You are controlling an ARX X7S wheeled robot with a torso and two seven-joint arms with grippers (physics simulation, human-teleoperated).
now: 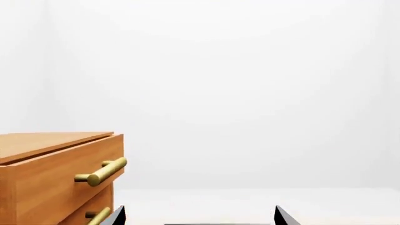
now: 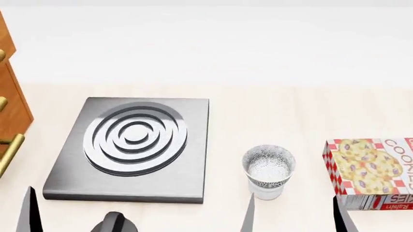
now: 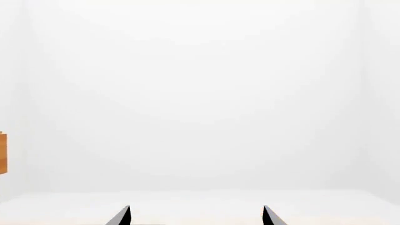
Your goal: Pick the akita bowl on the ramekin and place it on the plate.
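In the head view the speckled akita bowl [image 2: 269, 164] sits upright on the plain white ramekin [image 2: 266, 193], right of the middle of the counter. My right gripper [image 2: 295, 218] is open at the near edge, its left finger [image 2: 248, 215] just in front of the ramekin, with nothing between the fingers. My left gripper [image 2: 69, 218] is open too, in front of the burner slab. Both wrist views show wide-apart fingertips, left gripper [image 1: 200, 217] and right gripper [image 3: 196, 217], against white wall. The plate is out of view.
A grey square burner slab [image 2: 132, 145] with raised rings lies left of the bowl. A cookie box [image 2: 371, 171] lies flat at the right. A wooden drawer cabinet [image 2: 9, 111] with brass handles [image 1: 103, 171] stands at the left edge.
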